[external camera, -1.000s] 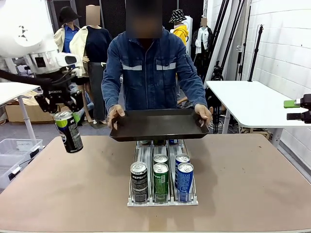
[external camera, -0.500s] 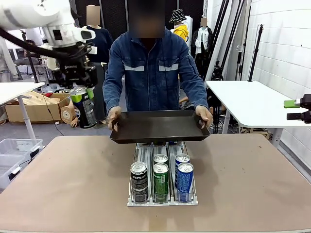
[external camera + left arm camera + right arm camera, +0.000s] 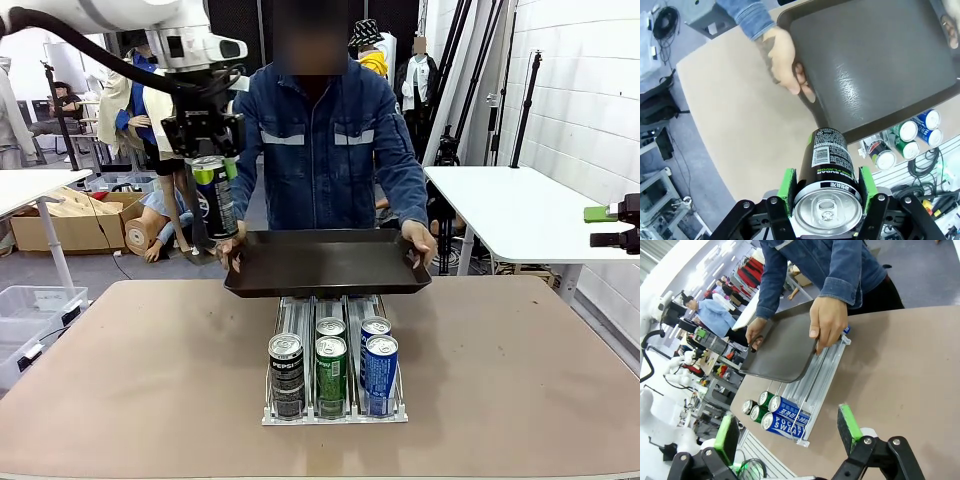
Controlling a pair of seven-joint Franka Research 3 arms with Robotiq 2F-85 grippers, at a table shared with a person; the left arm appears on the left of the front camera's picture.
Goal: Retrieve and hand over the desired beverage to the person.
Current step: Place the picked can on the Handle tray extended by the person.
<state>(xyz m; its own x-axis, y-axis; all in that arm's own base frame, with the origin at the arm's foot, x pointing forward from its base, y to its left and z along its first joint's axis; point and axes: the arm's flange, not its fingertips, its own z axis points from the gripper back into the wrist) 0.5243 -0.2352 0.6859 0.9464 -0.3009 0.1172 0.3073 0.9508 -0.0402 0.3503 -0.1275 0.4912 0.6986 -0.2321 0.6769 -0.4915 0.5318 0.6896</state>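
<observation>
Carried aloft, clear of all surfaces: black can w/ green band (image 3: 215, 198). Hangs approx. upright, lid end up, base over robot-left end of tray (image 3: 330, 262); close above it, no contact seen. Clamped at lid end by L gripper (image 3: 210, 168), jaws closed tight on can wall, one green pad (image 3: 788, 186) on each opposite side. Seen lid-first in L wrist view, white label panel toward cam, base overlapping tray rim next to a thumb.

Held roughly level over far part of table (image 3: 520, 380) by person (image 3: 320, 150): dark rect. tray, bare inside. Gripped at both short ends: one hand (image 3: 232, 250) at robot-left, just below can base; other hand (image 3: 420, 240) at robot-right; thumbs on rim.

Placed on table centre, far end under tray's near edge: 3-lane rack (image 3: 300, 318) w/ cans in rows. Front row, L to R: black Pepsi can (image 3: 286, 375), green can (image 3: 331, 375), blue can (image 3: 380, 372). Behind: one more can in mid lane, one more in blue lane.

Stationed at robot-right side, well apart from tray and rack: R gripper (image 3: 788, 412). Jaws spread wide, nothing between pads. Looks across table at rack from the side in R wrist view; "POCARI SWEAT" legible on blue cans.
</observation>
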